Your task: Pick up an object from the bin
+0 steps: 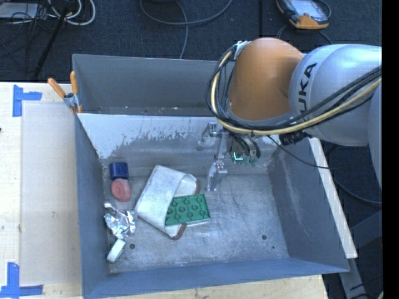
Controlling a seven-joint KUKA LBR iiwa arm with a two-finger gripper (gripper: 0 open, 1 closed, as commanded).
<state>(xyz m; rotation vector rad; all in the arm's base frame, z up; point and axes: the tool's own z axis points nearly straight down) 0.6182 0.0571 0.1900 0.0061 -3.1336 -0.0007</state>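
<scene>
You ran this session in what looked like a robotics lab: an industrial arm [340, 80] marked KUKA, bundled cables [216, 89] strapped along it, hung over a grey metal bin [143, 92], while loose leads [81, 11] and an orange-rimmed device [303, 11] lay on the dark carpet [124, 39] behind the bin.
</scene>
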